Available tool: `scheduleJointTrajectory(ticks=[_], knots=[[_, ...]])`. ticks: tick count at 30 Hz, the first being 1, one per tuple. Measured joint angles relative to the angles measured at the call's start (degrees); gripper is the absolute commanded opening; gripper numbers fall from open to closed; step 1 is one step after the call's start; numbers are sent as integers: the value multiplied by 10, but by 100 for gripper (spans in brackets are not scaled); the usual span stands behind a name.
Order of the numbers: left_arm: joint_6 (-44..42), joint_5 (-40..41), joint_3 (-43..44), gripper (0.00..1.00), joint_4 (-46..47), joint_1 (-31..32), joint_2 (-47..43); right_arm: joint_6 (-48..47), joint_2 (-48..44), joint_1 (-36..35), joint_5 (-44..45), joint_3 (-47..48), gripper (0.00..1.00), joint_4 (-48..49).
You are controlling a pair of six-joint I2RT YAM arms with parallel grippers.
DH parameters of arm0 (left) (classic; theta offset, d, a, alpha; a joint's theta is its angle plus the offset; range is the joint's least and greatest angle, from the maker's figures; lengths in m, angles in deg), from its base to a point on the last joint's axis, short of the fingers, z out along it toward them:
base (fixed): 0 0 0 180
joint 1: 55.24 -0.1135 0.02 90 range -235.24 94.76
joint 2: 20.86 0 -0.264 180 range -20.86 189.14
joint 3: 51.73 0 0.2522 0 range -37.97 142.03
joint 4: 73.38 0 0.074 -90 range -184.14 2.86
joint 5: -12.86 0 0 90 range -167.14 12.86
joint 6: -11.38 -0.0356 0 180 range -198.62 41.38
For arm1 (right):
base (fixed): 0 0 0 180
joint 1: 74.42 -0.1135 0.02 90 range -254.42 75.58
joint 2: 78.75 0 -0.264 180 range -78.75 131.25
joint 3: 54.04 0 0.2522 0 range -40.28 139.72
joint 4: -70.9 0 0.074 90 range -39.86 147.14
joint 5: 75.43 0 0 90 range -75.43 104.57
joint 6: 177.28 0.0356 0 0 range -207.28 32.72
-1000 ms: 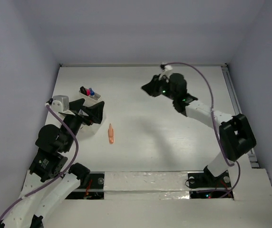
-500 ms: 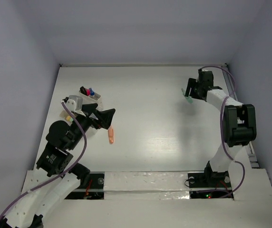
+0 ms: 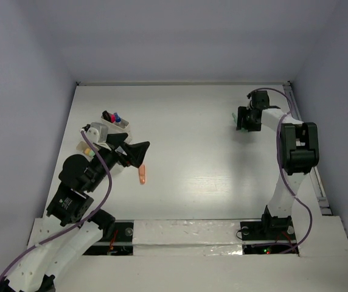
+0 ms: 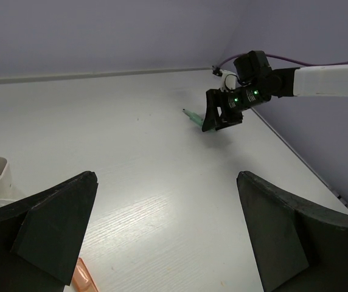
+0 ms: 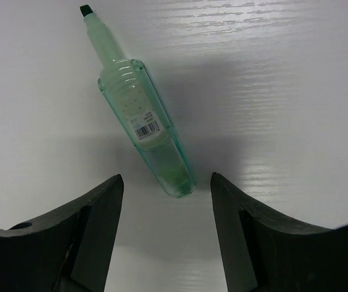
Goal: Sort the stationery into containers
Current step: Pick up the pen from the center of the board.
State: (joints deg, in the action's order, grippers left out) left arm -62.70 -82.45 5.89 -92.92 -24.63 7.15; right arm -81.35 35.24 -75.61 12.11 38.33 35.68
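right end effector (image 5: 165,182) spread apart, empty; pale green highlighter (image 5: 139,112) just ahead: likely light, stiff, slick, so pinch mid-barrel.

- A pale green translucent plastic highlighter (image 5: 142,115) lies flat on the white table (image 3: 192,158), far right. Its rear end sits between the parted fingers of the right gripper (image 5: 165,180), touching neither.
- Small translucent white plastic bins (image 3: 122,126) stand at the far left, with markers inside.
- A stubby orange marker (image 3: 142,176) lies on the table nearer than the bins, just beside the spread left gripper (image 4: 166,176).
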Motion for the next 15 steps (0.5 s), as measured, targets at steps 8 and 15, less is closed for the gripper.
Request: scheduleJointTrajectory(ticks=[8, 15], knots=[[-1, -2, 0, 99, 0, 0, 0, -14, 16, 0, -5, 27, 48, -22], [0, -5, 0, 99, 0, -5, 1, -21, 20, -1, -5, 31, 38, -26]])
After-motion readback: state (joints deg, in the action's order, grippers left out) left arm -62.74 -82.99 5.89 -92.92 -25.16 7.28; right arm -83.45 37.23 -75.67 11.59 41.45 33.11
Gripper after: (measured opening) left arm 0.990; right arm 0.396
